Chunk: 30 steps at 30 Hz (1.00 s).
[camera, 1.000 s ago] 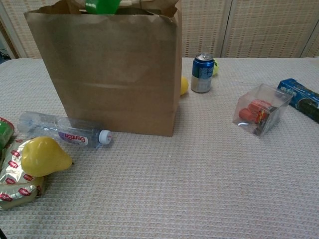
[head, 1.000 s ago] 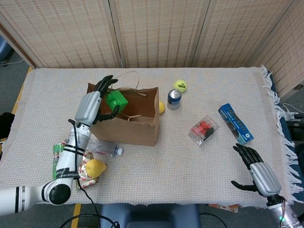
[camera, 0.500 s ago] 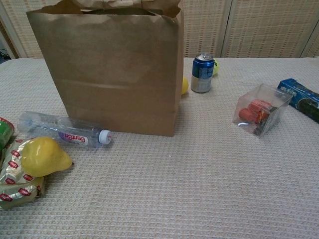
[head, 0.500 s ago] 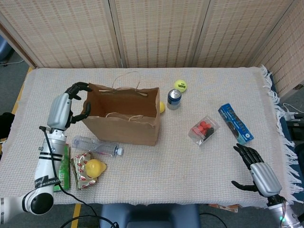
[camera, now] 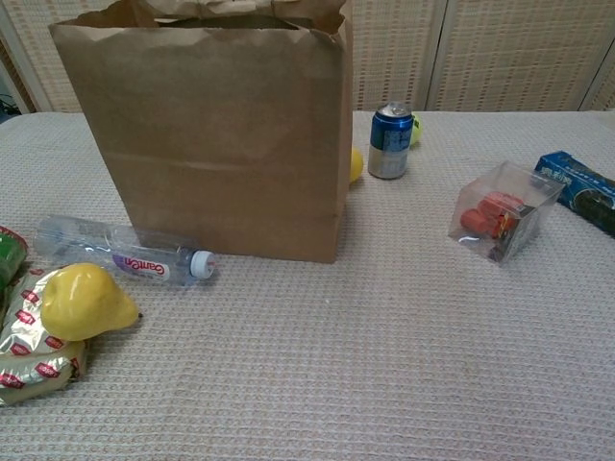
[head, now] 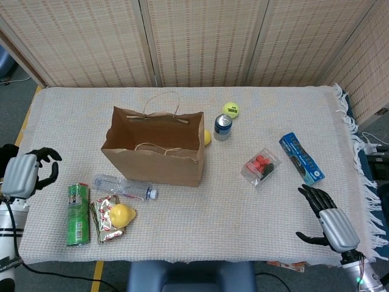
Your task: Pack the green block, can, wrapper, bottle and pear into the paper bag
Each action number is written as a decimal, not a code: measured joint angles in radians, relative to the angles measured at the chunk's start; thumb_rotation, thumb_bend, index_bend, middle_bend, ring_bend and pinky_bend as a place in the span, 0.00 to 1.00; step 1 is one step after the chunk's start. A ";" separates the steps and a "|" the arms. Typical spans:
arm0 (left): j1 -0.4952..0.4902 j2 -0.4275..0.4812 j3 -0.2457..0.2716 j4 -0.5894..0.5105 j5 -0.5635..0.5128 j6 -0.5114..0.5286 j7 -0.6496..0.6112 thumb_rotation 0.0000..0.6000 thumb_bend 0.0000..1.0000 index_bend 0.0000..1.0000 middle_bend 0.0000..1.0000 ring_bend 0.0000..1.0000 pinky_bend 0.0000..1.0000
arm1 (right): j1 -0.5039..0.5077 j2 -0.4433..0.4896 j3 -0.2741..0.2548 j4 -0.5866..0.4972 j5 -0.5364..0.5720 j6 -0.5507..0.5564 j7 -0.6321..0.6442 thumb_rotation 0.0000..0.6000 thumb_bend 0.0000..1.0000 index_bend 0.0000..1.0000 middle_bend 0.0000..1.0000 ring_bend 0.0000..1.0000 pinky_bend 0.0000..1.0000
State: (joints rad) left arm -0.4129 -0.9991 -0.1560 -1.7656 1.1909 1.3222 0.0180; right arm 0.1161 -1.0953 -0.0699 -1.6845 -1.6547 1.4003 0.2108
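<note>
The paper bag stands upright, mouth open, on the woven table cloth, approx. centre-left. The green block is not visible in either view; the bag interior seen from the head cam shows only brown paper.

Bottle lies on its side just in front of the bag, cap pointing right. Wrapper lies flat near the front-left edge w/ the pear resting on top of it. A green can lies on its side just left of the wrapper. A blue-and-silver can stands upright to the right of the bag, w/ a tennis ball behind it and a yellow ball between can and bag, touching the bag side.

Clear box w/ red items sits right of centre; blue packet lies further right.

Left hand: over the table's left edge, fingers curled in, nothing held. Right hand: at front-right corner, fingers spread, released, nothing held. Neither hand shows in the chest view.
</note>
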 measured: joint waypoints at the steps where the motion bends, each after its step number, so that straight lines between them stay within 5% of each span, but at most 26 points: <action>1: 0.010 0.000 0.024 0.041 0.038 -0.005 -0.007 1.00 0.47 0.26 0.24 0.29 0.36 | 0.001 -0.001 -0.001 0.003 -0.007 0.003 0.003 1.00 0.04 0.00 0.00 0.00 0.06; 6: 0.049 -0.035 0.142 0.278 0.252 -0.016 -0.009 1.00 0.39 0.07 0.02 0.05 0.17 | 0.001 -0.019 -0.001 0.045 -0.078 0.067 0.074 1.00 0.02 0.00 0.00 0.00 0.06; 9: 0.053 -0.066 0.197 0.397 0.371 -0.022 0.012 1.00 0.36 0.02 0.00 0.00 0.12 | -0.003 -0.040 0.004 0.080 -0.105 0.123 0.125 1.00 0.01 0.00 0.00 0.00 0.06; 20: -0.042 -0.130 0.334 0.748 0.751 -0.022 0.179 1.00 0.34 0.00 0.00 0.00 0.06 | -0.001 -0.050 -0.005 0.102 -0.115 0.129 0.159 1.00 0.02 0.00 0.00 0.00 0.06; 30: -0.083 -0.208 0.391 0.886 0.816 -0.037 0.186 1.00 0.35 0.00 0.00 0.00 0.06 | 0.005 -0.036 -0.016 0.082 -0.103 0.103 0.154 1.00 0.02 0.00 0.00 0.00 0.06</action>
State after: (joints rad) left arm -0.4963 -1.2066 0.2345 -0.8797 2.0072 1.2853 0.2044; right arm 0.1210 -1.1314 -0.0857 -1.6024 -1.7577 1.5036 0.3647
